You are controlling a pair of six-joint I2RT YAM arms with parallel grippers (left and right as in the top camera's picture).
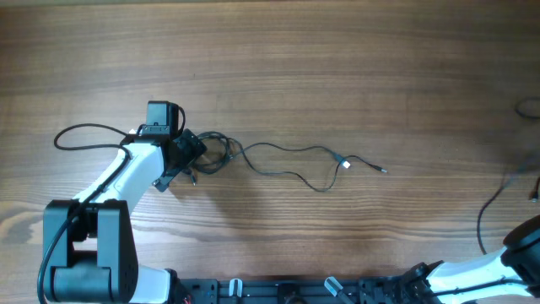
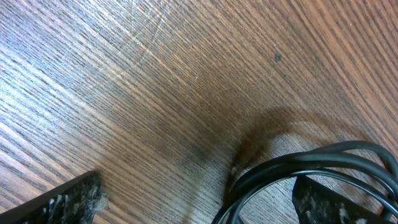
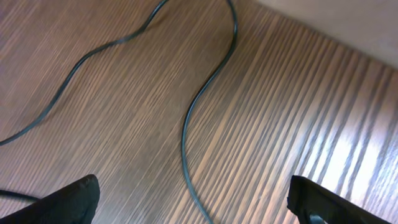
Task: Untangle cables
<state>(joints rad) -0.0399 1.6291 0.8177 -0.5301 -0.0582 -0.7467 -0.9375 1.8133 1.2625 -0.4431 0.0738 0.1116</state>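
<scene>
Nearest, at the right corner, the right gripper (image 3: 194, 202) hangs with jaws spread wide. Between them is only the bare wooden table (image 3: 280, 112) and a thin black cable. Farther in, left of centre, the left gripper (image 2: 196, 191) is likewise spread and holds nothing. The cables (image 1: 216, 155) are bunched against one finger (image 2: 323, 200), and a loose strand (image 1: 312, 149) trails right to a tiny plug (image 1: 384, 171). They look light, limp and likely to slide — best pinched on the strand just outside the knot. No legible writing.
</scene>
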